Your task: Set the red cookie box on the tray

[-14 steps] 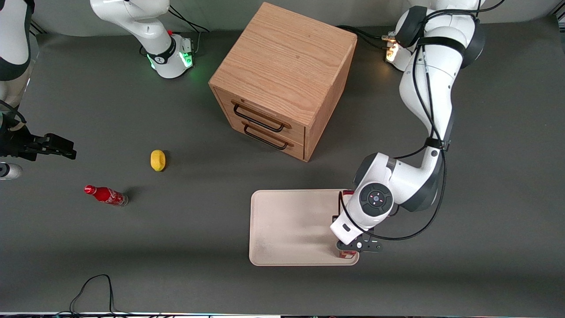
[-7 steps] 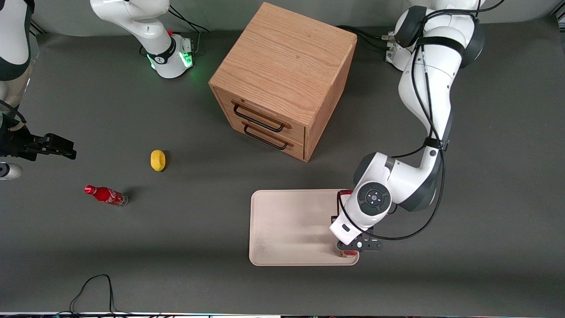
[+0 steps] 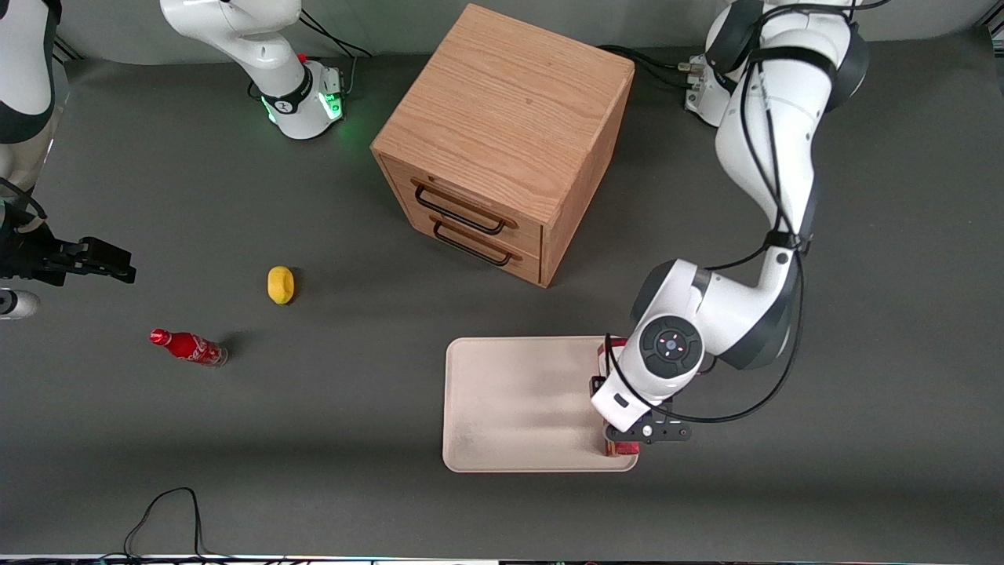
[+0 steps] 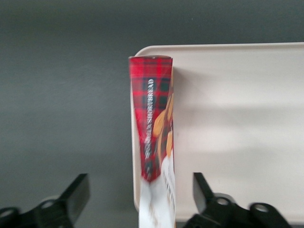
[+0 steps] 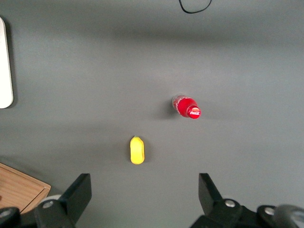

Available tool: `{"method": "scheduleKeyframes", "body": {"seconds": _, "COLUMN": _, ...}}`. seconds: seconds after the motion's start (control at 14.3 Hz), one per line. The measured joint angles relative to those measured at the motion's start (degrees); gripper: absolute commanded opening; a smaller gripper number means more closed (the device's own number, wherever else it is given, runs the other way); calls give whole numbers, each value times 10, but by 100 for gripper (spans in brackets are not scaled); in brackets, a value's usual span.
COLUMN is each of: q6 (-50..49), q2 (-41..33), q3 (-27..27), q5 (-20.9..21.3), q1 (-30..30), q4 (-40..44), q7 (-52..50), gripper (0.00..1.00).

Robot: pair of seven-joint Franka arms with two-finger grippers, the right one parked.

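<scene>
The red cookie box [image 4: 152,109] is a long narrow plaid carton with cookie pictures and a white end. It lies on the cream tray [image 4: 237,118], along the rim that faces the working arm's end of the table. My left gripper [image 4: 140,187] hovers over the box's white end, open, with both black fingers [image 4: 78,192] clear of the carton's sides. In the front view the arm's wrist covers most of the box [image 3: 620,449]. The gripper [image 3: 623,430] sits above that edge of the tray [image 3: 518,400].
A wooden two-drawer cabinet [image 3: 502,141] stands farther from the front camera than the tray. A yellow object [image 3: 281,284] and a small red soda bottle [image 3: 188,347] lie toward the parked arm's end. A black cable [image 3: 169,510] loops near the table's front edge.
The working arm's wrist has shifted slightly toward its own end of the table. The box and tray stay where they were.
</scene>
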Motion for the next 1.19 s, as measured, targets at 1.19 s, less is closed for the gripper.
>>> {"method": "scheduleKeyframes", "body": {"seconds": 1.19, "q6": -163, "q2": -336, "q3": 0, "q5": -33, "q1": 51, "q4": -163, "q7": 10, "gripper": 100}}
